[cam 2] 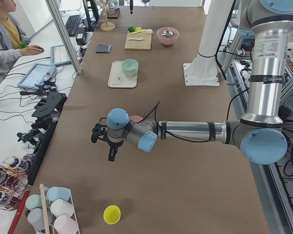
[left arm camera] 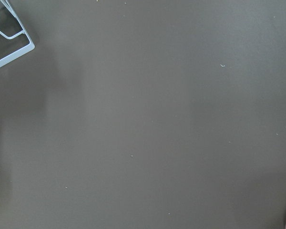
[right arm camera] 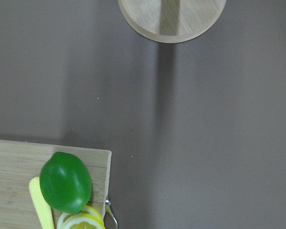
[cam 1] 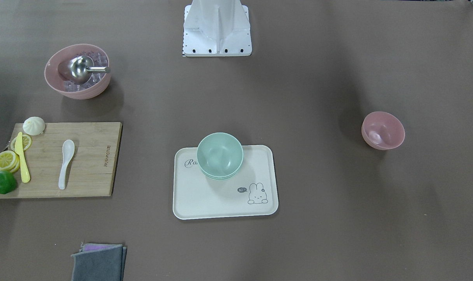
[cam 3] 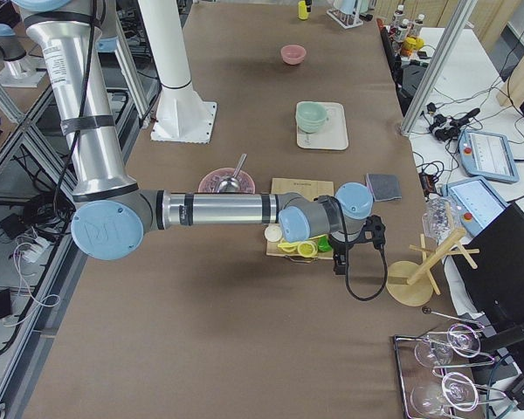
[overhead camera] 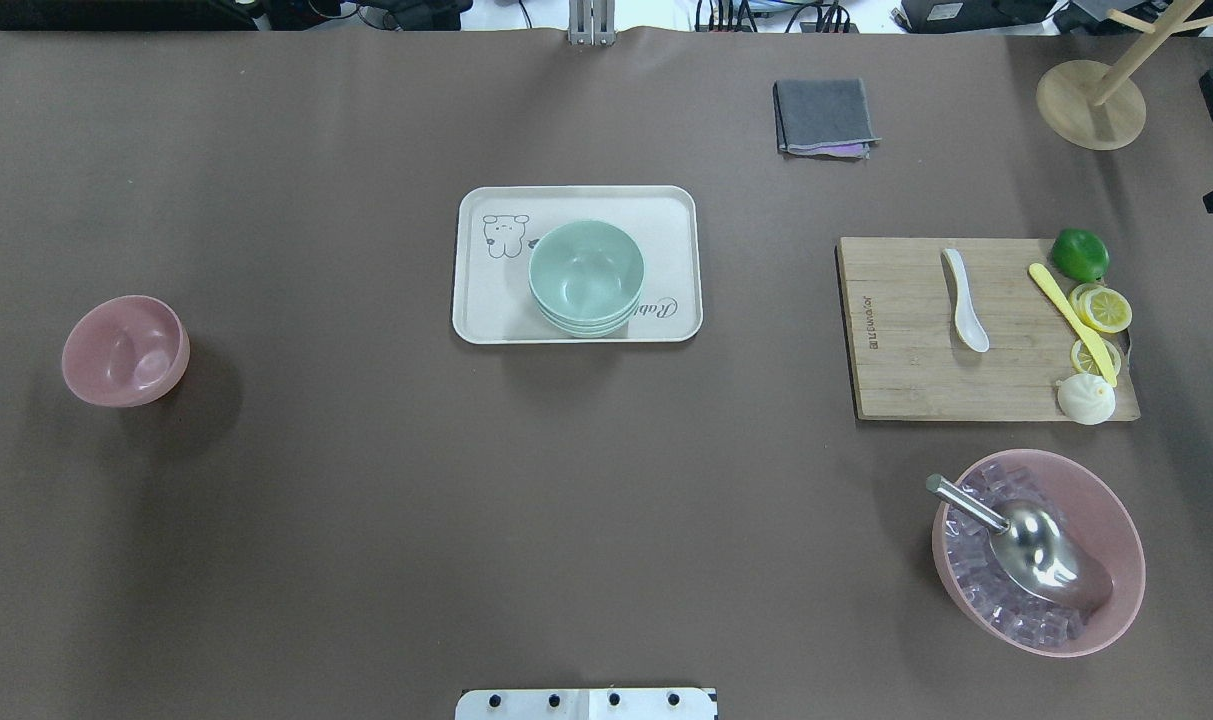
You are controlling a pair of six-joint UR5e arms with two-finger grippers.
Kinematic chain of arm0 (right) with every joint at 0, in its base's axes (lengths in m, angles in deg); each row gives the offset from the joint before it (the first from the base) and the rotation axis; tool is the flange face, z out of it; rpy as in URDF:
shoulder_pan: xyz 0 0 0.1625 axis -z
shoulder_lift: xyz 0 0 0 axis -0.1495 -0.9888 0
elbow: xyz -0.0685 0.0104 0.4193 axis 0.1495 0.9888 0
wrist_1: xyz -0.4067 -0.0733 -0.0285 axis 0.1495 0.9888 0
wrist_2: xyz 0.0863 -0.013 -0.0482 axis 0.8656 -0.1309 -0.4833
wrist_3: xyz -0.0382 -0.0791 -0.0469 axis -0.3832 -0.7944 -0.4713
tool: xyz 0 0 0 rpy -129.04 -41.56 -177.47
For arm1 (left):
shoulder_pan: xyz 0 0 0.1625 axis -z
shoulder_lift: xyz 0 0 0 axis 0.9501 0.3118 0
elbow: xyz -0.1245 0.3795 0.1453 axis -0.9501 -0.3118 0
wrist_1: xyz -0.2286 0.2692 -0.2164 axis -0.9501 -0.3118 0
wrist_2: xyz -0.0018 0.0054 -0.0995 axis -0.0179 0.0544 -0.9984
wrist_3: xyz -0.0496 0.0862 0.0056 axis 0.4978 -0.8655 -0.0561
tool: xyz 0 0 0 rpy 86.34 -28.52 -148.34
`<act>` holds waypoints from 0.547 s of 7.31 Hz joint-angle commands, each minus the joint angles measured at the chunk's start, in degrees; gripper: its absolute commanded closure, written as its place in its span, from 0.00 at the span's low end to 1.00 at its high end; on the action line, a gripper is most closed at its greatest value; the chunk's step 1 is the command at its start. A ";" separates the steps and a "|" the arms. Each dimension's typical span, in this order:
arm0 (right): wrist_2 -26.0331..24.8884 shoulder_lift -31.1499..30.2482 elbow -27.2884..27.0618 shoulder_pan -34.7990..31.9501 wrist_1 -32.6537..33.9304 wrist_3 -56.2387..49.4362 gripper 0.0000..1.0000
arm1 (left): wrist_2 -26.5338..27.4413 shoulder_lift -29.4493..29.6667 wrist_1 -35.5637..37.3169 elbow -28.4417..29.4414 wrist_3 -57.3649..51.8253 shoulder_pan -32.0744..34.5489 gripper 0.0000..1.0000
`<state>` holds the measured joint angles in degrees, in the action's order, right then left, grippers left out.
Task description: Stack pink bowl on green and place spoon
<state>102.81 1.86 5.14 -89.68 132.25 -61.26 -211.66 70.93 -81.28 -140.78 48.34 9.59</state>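
One small pink bowl (overhead camera: 126,350) | one spoon (overhead camera: 964,300) | left gripper (cam 2: 103,142), right gripper (cam 3: 356,247): open

Bowls and spoon: three entries, green bowls already stacked.
We list a small pink bowl (overhead camera: 126,350), upright, alone on the bare table, well apart from the rest; a mint green bowl (overhead camera: 586,275), upright, nested on like bowls on a cream tray (overhead camera: 481,322); and a white spoon (overhead camera: 964,300) lying flat on a wooden cutting board (overhead camera: 896,350).

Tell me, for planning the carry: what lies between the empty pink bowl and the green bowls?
Overhead view: only bare table, then the tray's rim.
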 commanded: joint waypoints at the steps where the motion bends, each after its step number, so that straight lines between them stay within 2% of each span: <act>1: -0.82 0.00 0.36 0.04 0.01 -0.79 0.00 | -0.04 -2.14 -2.24 -0.68 -0.82 0.06 0.02; 4: -0.73 0.27 0.45 0.04 0.01 -0.79 0.00 | -0.04 -2.16 -2.26 -0.69 -0.74 0.06 0.02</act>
<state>102.05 2.04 5.57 -89.64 132.26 -62.04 -211.65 68.85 -83.42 -141.37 47.62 9.61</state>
